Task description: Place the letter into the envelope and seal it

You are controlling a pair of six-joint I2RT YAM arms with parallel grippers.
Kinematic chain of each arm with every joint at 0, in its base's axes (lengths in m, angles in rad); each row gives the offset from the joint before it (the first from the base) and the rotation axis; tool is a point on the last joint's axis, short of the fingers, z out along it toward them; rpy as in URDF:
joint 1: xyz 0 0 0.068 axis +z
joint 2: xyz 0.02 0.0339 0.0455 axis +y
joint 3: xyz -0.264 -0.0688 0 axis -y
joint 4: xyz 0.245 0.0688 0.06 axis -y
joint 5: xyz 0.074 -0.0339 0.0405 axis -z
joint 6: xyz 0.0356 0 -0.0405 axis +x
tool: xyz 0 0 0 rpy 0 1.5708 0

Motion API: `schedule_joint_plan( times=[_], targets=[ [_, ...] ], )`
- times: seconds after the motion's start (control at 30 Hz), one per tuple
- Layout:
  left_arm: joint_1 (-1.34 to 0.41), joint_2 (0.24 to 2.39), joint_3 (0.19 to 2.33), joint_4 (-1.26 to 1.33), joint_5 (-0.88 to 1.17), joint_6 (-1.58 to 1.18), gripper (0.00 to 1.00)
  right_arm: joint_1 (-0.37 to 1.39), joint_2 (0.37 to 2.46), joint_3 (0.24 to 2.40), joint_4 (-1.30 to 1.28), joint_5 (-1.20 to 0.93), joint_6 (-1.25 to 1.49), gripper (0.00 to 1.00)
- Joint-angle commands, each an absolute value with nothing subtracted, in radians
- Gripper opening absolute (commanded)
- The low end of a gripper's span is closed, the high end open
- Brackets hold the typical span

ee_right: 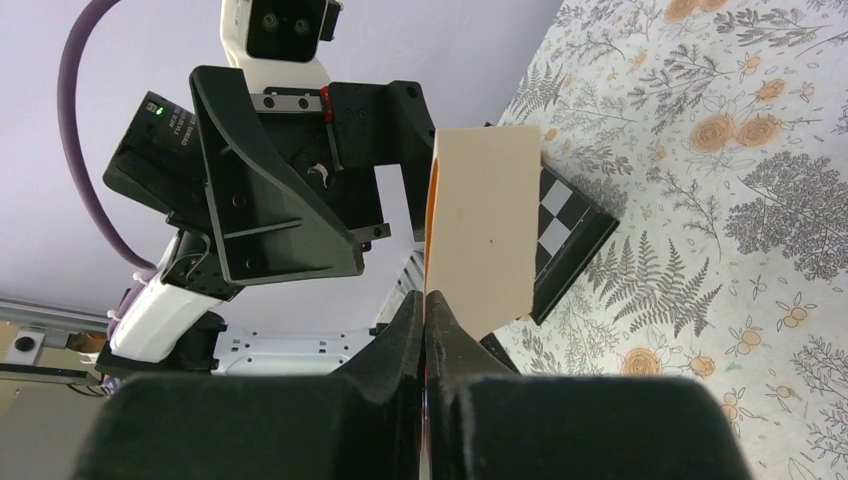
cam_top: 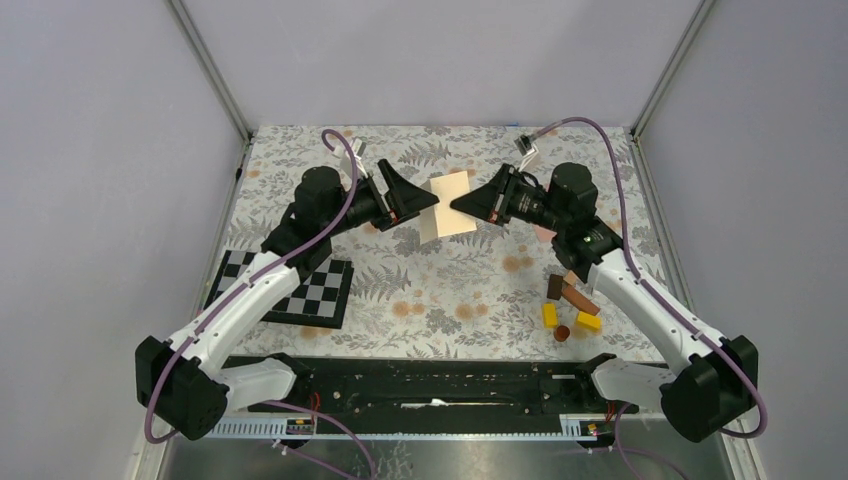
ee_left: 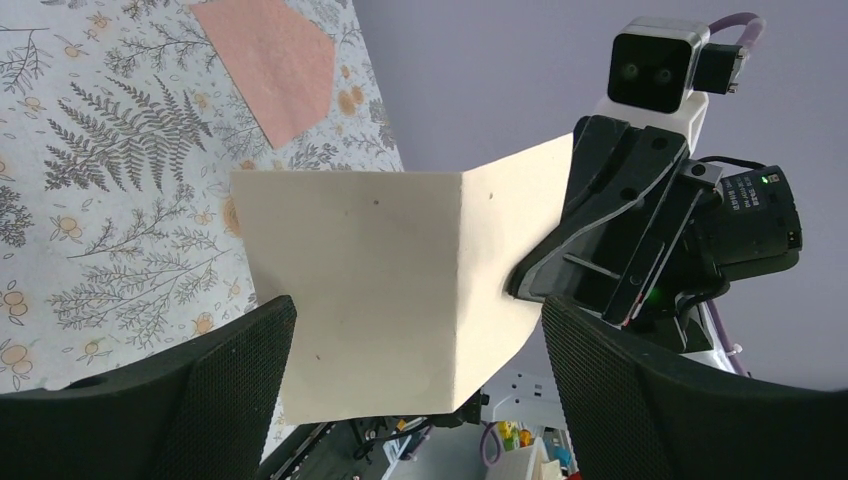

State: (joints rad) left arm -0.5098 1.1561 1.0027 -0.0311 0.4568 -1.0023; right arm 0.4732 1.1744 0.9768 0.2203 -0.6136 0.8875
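The letter, a cream sheet with one fold crease (cam_top: 448,205), hangs in the air above the table's middle. My right gripper (cam_top: 457,205) is shut on its right edge; in the right wrist view the jaws (ee_right: 425,310) pinch the sheet (ee_right: 480,220) edge-on. My left gripper (cam_top: 428,203) is open at the sheet's left side. In the left wrist view its fingers (ee_left: 415,400) stand wide apart with the sheet (ee_left: 380,290) just in front of them. The salmon-pink envelope (ee_left: 275,60) lies flat on the table, mostly hidden under the right arm in the top view (cam_top: 545,232).
A black-and-white checkerboard (cam_top: 300,290) lies at the left front, also in the right wrist view (ee_right: 565,235). Several small yellow and brown blocks (cam_top: 570,305) lie at the right front. The floral cloth (cam_top: 450,290) covers the table.
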Motion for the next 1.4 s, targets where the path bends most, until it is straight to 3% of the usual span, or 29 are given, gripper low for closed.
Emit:
schedule_joint_plan(
  times=[0.0, 0.27, 0.6, 1.27, 1.3, 1.37],
  targets=[
    [-0.514, 1.147, 1.017, 0.011, 0.463, -0.991, 0.94, 0.488, 1.174, 1.016, 0.240, -0.623, 0.864, 0.00],
    [-0.514, 1.157, 0.991, 0.089, 0.480, -1.061, 0.88, 0.512, 1.202, 1.000, 0.319, -0.651, 0.925, 0.00],
    [-0.514, 1.163, 0.959, 0.199, 0.491, -1.136, 0.64, 0.516, 1.230, 0.935, 0.485, -0.688, 1.048, 0.00],
    [-0.514, 1.164, 0.945, 0.238, 0.489, -1.130, 0.07, 0.518, 1.230, 0.930, 0.416, -0.680, 1.007, 0.00],
    [-0.514, 1.165, 0.952, 0.222, 0.486, -1.116, 0.03, 0.518, 1.224, 0.938, 0.381, -0.671, 0.986, 0.01],
    [-0.514, 1.162, 0.967, 0.186, 0.478, -1.082, 0.00, 0.518, 1.200, 0.961, 0.291, -0.637, 0.928, 0.15]
  ],
)
